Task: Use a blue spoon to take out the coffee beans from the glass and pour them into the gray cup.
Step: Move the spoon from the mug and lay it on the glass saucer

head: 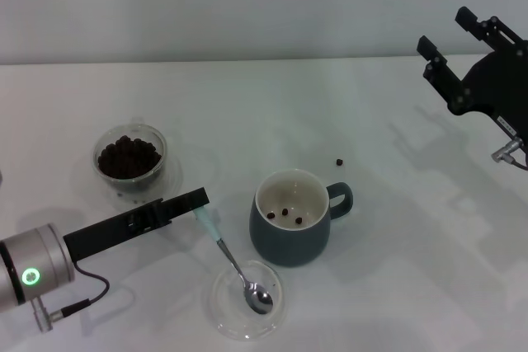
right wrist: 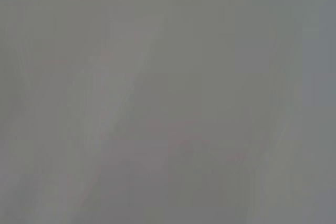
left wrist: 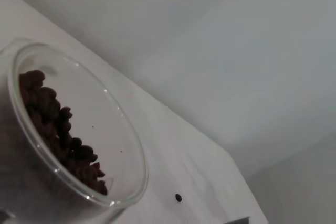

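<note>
The glass (head: pixel 129 160) stands at the left with a heap of coffee beans (head: pixel 128 155) in it. The gray cup (head: pixel 290 220) stands at the middle with a few beans (head: pixel 285 215) inside. The blue spoon (head: pixel 216 232) lies slanted, its bowl resting in a flat clear dish (head: pixel 233 312). My left gripper (head: pixel 198 199) reaches in low from the left, its tip right at the end of the spoon's handle. The left wrist view shows the glass (left wrist: pixel 122 136) and its beans (left wrist: pixel 58 129) close up. My right gripper (head: pixel 446 33) is open and empty, raised at the far right.
One loose bean (head: pixel 339 161) lies on the white table behind the cup; it also shows in the left wrist view (left wrist: pixel 178 198). The table's far edge meets a pale wall. The right wrist view shows only a blank grey surface.
</note>
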Robot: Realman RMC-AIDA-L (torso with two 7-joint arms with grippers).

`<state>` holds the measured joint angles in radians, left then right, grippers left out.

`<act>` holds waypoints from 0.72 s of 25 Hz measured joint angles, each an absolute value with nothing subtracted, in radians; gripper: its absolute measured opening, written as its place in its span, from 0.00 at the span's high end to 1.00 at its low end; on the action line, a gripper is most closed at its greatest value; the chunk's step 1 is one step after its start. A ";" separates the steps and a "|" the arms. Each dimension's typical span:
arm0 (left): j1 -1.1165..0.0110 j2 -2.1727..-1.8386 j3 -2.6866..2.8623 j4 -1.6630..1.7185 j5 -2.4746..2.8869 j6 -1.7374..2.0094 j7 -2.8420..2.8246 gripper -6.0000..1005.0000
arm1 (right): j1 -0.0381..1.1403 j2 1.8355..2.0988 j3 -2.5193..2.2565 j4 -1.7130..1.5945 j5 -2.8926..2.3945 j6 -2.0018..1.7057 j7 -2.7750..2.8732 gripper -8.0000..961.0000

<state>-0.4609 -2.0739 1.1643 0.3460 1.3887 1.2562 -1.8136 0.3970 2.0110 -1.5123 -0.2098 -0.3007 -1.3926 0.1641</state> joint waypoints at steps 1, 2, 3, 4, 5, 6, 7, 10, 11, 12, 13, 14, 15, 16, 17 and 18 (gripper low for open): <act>-0.461 -2.074 1.164 0.346 1.393 1.256 -1.813 0.86 | 0.395 2.011 -1.512 -0.210 -0.301 -1.394 0.164 0.38; -0.460 -2.074 1.164 0.346 1.398 1.255 -1.814 0.86 | 0.394 2.011 -1.512 -0.210 -0.301 -1.397 0.165 0.38; -0.460 -2.074 1.164 0.346 1.398 1.255 -1.814 0.86 | 0.393 2.011 -1.512 -0.210 -0.301 -1.398 0.166 0.38; -0.461 -2.074 1.164 0.346 1.402 1.255 -1.814 0.86 | 0.393 2.011 -1.512 -0.210 -0.301 -1.399 0.167 0.38; -0.466 -2.074 1.164 0.345 1.415 1.253 -1.814 0.86 | 0.392 2.011 -1.512 -0.211 -0.301 -1.399 0.168 0.38; -0.467 -2.074 1.164 0.345 1.418 1.251 -1.814 0.86 | 0.391 2.011 -1.512 -0.211 -0.301 -1.399 0.168 0.38; -0.469 -2.074 1.164 0.345 1.423 1.247 -1.814 0.86 | 0.391 2.011 -1.513 -0.211 -0.301 -1.399 0.168 0.38; -0.470 -2.074 1.164 0.345 1.429 1.234 -1.813 0.86 | 0.391 2.011 -1.514 -0.211 -0.301 -1.399 0.168 0.38; -0.470 -2.074 1.164 0.345 1.430 1.234 -1.813 0.86 | 0.391 2.011 -1.515 -0.210 -0.301 -1.399 0.168 0.38; -0.471 -2.074 1.165 0.345 1.431 1.233 -1.814 0.86 | 0.390 2.011 -1.515 -0.210 -0.301 -1.399 0.169 0.38; -0.471 -2.074 1.165 0.345 1.431 1.233 -1.814 0.86 | 0.390 2.011 -1.515 -0.210 -0.301 -1.399 0.169 0.38; -0.472 -2.074 1.165 0.345 1.431 1.233 -1.814 0.85 | 0.390 2.011 -1.515 -0.210 -0.301 -1.399 0.169 0.38; -0.472 -2.074 1.165 0.345 1.431 1.233 -1.815 0.85 | 0.390 2.011 -1.515 -0.210 -0.301 -1.399 0.170 0.38; -0.472 -2.074 1.165 0.345 1.432 1.233 -1.816 0.85 | 0.390 2.011 -1.516 -0.210 -0.301 -1.399 0.170 0.38; -0.472 -2.074 1.166 0.345 1.432 1.233 -1.817 0.84 | 0.390 2.011 -1.516 -0.210 -0.301 -1.399 0.170 0.38; -0.472 -2.074 1.167 0.345 1.432 1.233 -1.819 0.84 | 0.390 2.011 -1.516 -0.210 -0.301 -1.399 0.170 0.38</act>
